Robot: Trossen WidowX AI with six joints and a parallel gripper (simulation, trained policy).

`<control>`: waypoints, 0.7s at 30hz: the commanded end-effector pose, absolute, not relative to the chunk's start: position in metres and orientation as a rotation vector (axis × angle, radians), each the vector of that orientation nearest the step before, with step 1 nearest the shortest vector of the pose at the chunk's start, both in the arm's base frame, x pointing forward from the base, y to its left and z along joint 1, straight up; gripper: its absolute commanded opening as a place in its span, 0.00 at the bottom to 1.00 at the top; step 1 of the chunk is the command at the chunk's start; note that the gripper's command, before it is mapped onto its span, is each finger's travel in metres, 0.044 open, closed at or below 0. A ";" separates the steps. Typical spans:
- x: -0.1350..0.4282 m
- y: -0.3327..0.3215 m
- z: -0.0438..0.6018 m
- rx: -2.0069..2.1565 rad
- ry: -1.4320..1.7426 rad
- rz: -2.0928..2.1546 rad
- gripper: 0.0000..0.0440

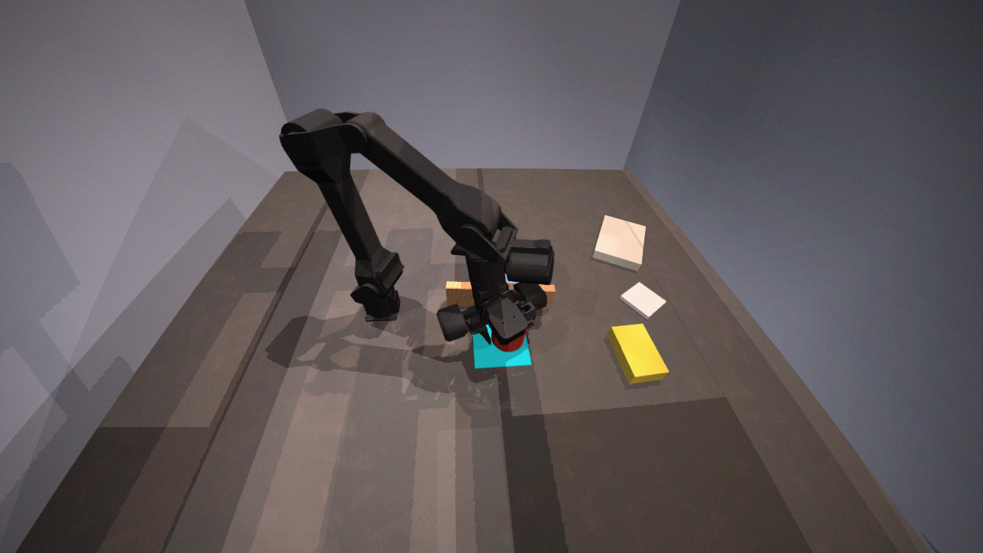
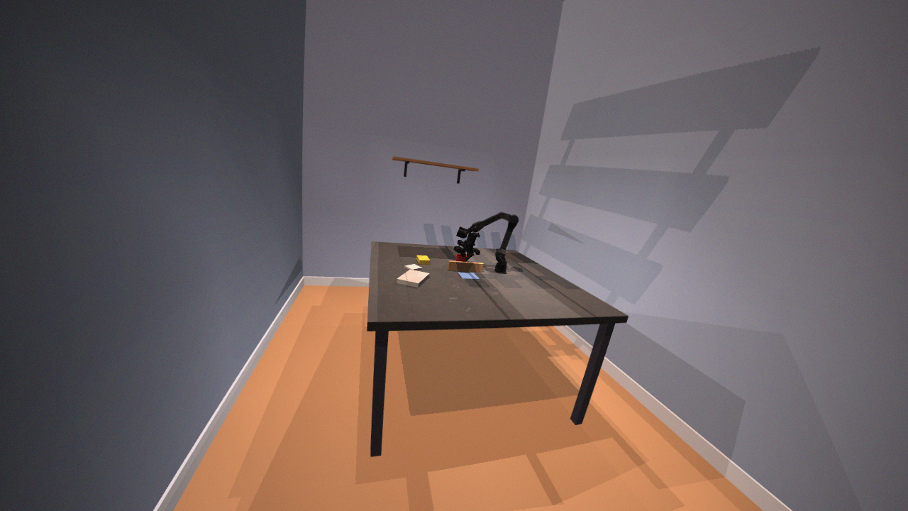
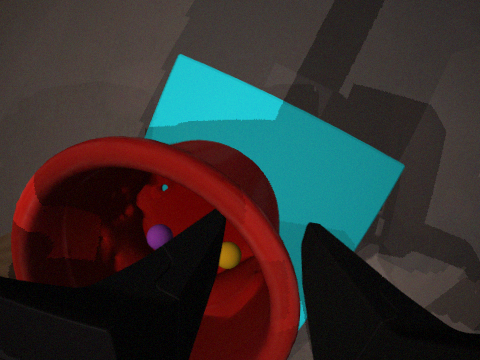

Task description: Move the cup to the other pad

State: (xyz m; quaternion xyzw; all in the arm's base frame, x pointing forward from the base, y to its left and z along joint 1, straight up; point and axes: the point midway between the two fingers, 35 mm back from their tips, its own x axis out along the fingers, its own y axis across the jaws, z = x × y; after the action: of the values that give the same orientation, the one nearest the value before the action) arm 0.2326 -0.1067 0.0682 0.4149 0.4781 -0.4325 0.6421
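The gripper [image 1: 494, 336] [image 2: 464, 255] [image 3: 265, 227] stands partly open, one finger inside the cup [image 2: 460, 257] [image 3: 185, 205], one outside; the cup is below it, over the cyan pad [image 1: 498, 358] [image 3: 310, 155], purple marble [image 3: 159, 237] beside the inner finger

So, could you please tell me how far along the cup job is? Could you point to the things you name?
The cup [image 1: 511, 343] [image 2: 461, 257] [image 3: 252, 172] is at the cyan pad [image 1: 491, 359] [image 3: 325, 150], marbles [image 3: 159, 237] inside. The gripper [image 1: 500, 336] [image 3: 265, 227] stands open around its wall, so release looks underway. Backing away is left.
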 end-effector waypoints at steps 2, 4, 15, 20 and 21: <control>0.233 -0.108 0.075 0.976 1.039 -0.967 0.40; 0.232 -0.108 0.077 0.981 1.030 -0.959 0.42; 0.224 -0.106 0.090 1.004 0.975 -0.924 0.56; 0.221 -0.107 0.099 1.015 0.945 -0.915 0.63; 0.220 -0.107 0.101 1.017 0.939 -0.914 0.64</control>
State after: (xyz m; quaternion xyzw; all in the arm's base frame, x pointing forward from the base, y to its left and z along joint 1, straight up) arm 0.2237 -0.1075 0.0946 0.4486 0.4246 -0.4105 0.6708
